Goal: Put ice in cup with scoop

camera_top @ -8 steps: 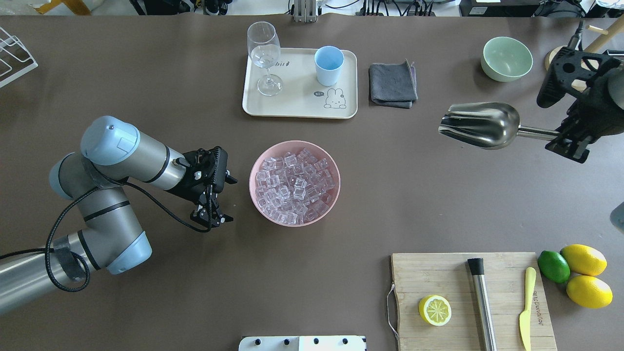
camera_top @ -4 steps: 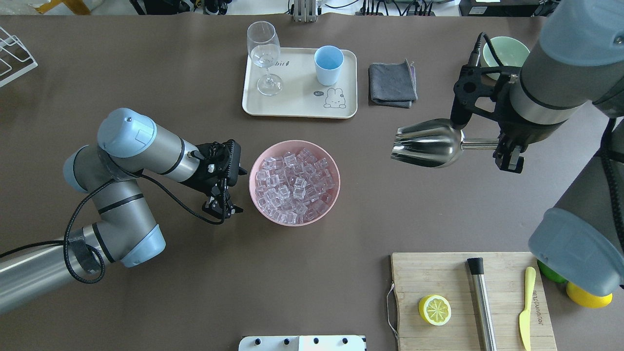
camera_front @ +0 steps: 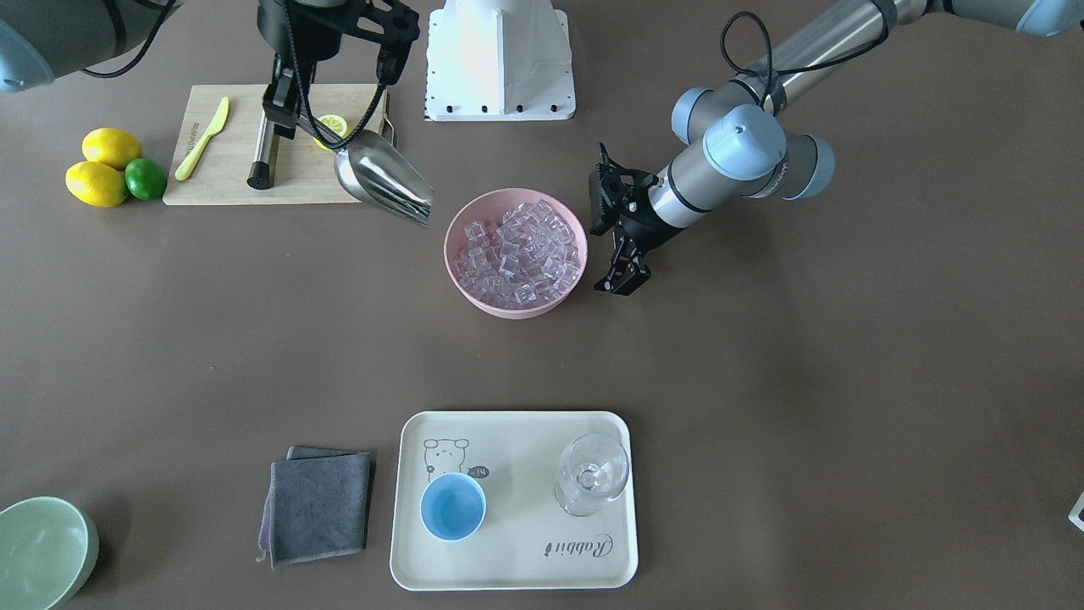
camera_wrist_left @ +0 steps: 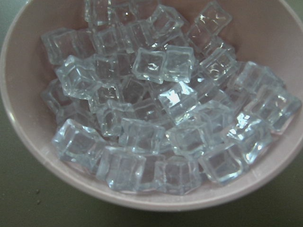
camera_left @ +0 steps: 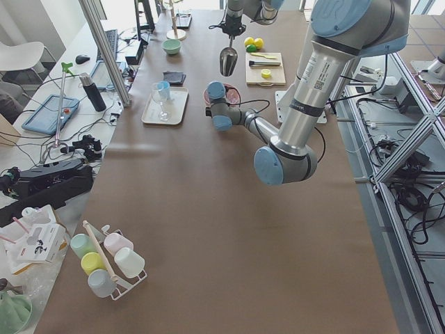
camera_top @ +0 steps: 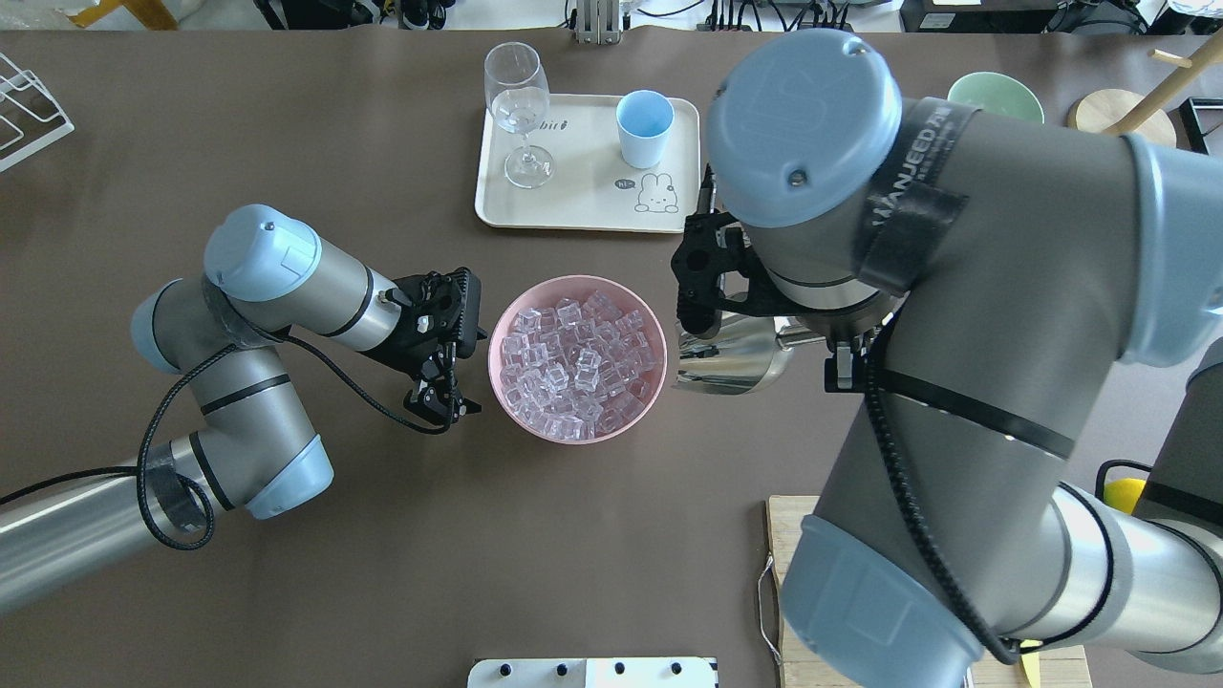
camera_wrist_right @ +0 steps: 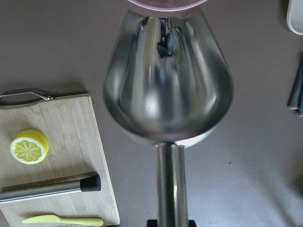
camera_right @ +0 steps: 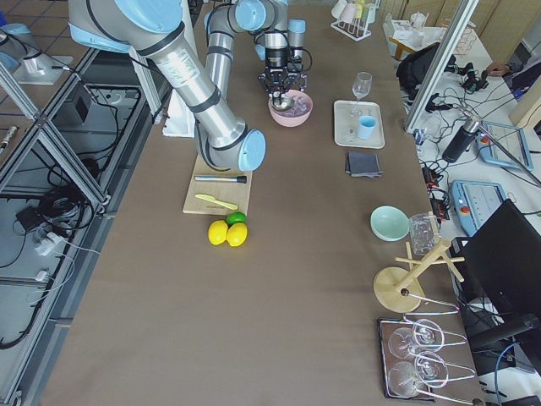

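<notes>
Scoop beside the ice.
My right claw (camera_front: 286, 106) clamps the shiny steel scoop (camera_front: 381, 178) by its handle, upper left of the pink bowl (camera_front: 474, 296) of clear ice cubes (camera_front: 517, 250).

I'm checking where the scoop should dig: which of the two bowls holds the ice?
The pink bowl, heaped with clear ice cubes, right beside the scoop. The pale green bowl, set far apart, shows none.

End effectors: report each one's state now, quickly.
Left end effector: open, holding nothing.
Right end effector: closed on the scoop handle.
</notes>
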{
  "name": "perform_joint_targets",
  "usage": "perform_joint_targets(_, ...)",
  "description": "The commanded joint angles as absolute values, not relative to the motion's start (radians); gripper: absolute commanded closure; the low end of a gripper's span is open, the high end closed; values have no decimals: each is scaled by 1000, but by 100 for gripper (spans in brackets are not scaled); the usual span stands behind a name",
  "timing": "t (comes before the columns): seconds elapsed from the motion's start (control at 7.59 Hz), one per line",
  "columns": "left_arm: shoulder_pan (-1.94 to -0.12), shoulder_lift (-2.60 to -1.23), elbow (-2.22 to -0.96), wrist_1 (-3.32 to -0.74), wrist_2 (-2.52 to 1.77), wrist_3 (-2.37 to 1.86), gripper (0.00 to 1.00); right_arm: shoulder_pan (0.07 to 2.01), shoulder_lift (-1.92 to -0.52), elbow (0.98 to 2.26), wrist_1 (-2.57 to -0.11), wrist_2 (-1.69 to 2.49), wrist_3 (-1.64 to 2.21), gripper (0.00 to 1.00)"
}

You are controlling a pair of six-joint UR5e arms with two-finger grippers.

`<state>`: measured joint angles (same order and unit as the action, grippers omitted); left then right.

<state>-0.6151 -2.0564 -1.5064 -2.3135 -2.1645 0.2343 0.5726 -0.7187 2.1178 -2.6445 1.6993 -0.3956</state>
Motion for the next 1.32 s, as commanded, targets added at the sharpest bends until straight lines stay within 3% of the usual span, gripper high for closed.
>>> perform_joint_targets(0.0,-614,-2059,-1506,-2306,-2164,232,1,508,-550,1920,-2728,1660,-396,100)
perform_joint_targets(0.53,-612,-2075,-1491,-2306,-2163,230,1,495,-511,1852,-2807,1591,-394,100)
perform_joint_targets(0.79,-612,-2075,-1488,-2306,-2164,230,1,497,-427,1719,-2772,1598,-379,100)
perform_joint_targets(1.19,-611,-2079,-1486,-2306,-2163,230,1,495,-440,1643,-2691,1588,-359,100)
